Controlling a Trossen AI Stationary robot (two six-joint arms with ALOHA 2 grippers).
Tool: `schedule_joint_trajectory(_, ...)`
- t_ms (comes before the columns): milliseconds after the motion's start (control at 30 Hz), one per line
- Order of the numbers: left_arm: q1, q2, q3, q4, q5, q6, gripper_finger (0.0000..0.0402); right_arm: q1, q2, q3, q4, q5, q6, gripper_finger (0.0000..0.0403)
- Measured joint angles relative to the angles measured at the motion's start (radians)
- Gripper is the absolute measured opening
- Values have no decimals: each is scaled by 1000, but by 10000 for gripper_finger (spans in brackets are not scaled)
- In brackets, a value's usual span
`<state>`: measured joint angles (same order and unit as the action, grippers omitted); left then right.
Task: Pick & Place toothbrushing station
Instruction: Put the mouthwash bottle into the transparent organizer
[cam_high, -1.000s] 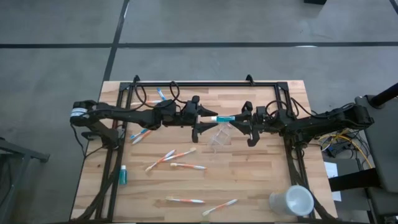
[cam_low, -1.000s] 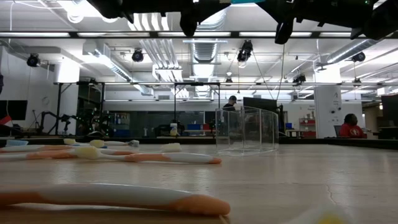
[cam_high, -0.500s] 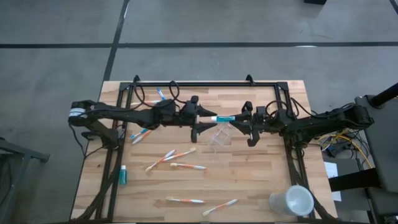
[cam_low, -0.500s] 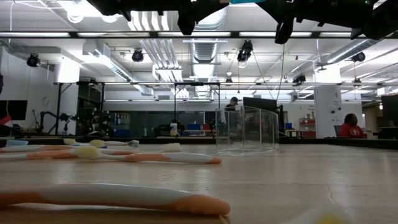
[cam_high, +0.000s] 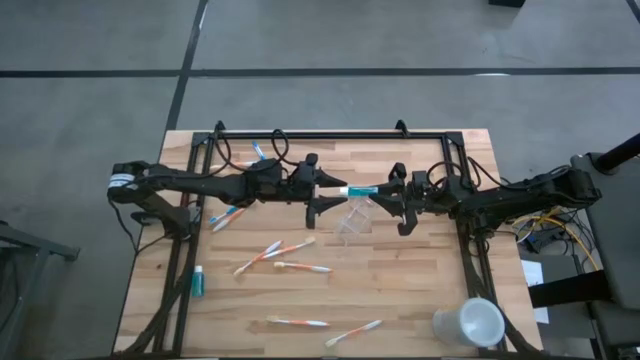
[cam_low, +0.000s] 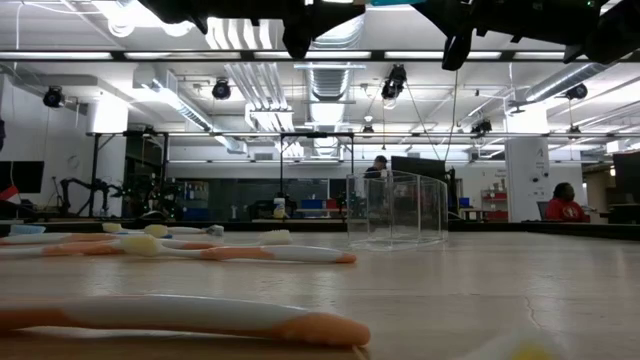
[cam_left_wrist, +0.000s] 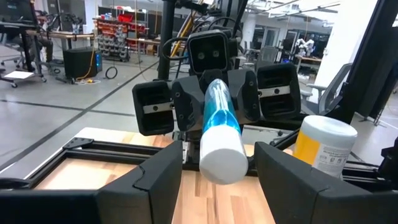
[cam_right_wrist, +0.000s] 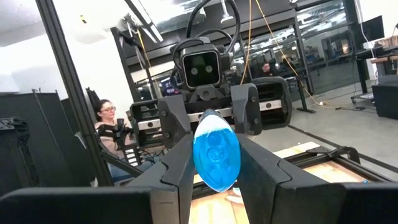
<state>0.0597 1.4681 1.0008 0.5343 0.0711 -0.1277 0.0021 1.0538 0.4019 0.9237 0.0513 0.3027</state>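
The blue tube (cam_high: 362, 190) hangs level above the clear cup (cam_high: 351, 220) at mid-worktop, spanning both end effectors. The right end effector (cam_high: 403, 192) pinches its crimped end narrowly, as its wrist view shows; the left wrist view shows the left end effector (cam_high: 322, 190) standing wide beside the white cap, apparently not touching.

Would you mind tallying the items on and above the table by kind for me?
toothbrushes: 9, as best the high view shows
tubes: 2, one held up, one lying on the table
clear cup: 1
white cup: 1
Total: 13
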Motion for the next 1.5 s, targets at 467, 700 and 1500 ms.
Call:
schedule_joint_trajectory(467, 1, 0, 0, -3, 0, 1, 143, 0, 0, 0, 0, 0, 0, 96)
schedule_joint_trajectory(700, 3, 0, 0, -3, 1, 1, 101, 0, 0, 0, 1, 0, 0, 96)
schedule_joint_trajectory(1500, 4, 0, -1, -4, 15, -1, 107, 0, 1, 0, 0, 0, 5, 96)
